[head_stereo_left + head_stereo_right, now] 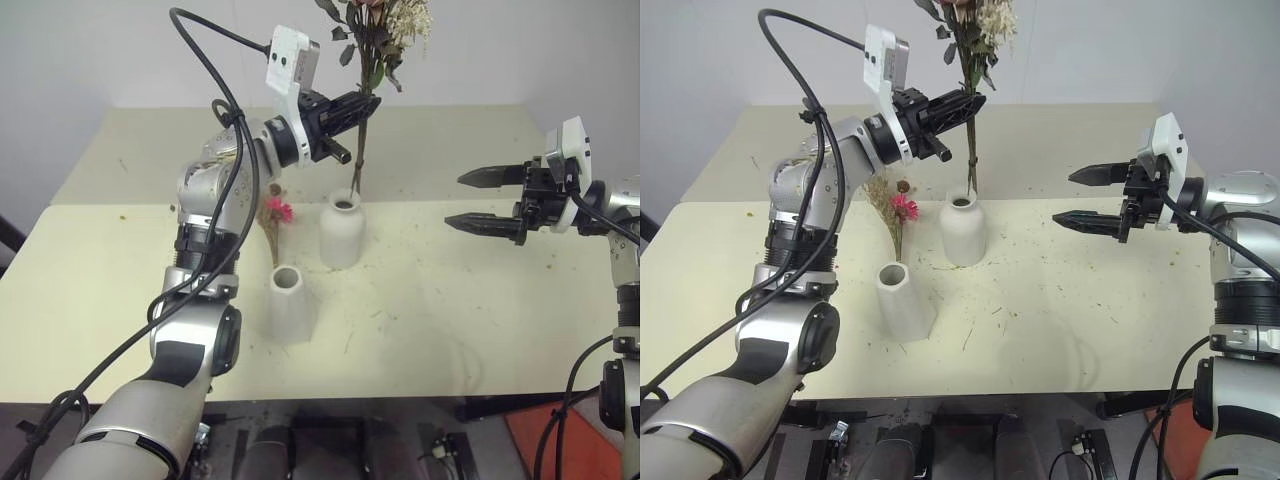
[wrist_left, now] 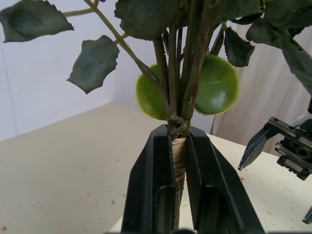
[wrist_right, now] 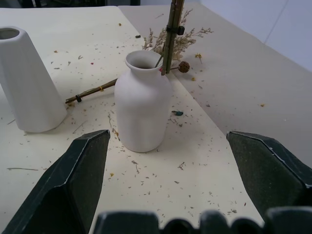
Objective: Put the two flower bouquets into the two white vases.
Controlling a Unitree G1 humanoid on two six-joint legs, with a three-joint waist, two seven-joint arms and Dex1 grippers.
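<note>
My left gripper [image 1: 365, 103] is shut on the bound stems of the rose bouquet [image 1: 385, 25], held upright with its leaves and pale flowers high. Its stem ends [image 3: 168, 63] come down to the far rim of the rounded white vase [image 1: 341, 232]; I cannot tell whether they are inside the mouth. The faceted white vase [image 1: 290, 305] stands in front of it, to the left. Behind the faceted vase the tan grassy bouquet [image 1: 272, 215] with its magenta daisy lies flat on the table. To the right of the rounded vase my right gripper [image 1: 455, 200] is open, empty and pointed at it.
The cream table [image 1: 450, 330] has a seam across its middle and a greyer back half [image 1: 450, 140]. Dried crumbs and bits of stem litter the top around the vases. A pale wall stands close behind. The table's front edge runs below the faceted vase.
</note>
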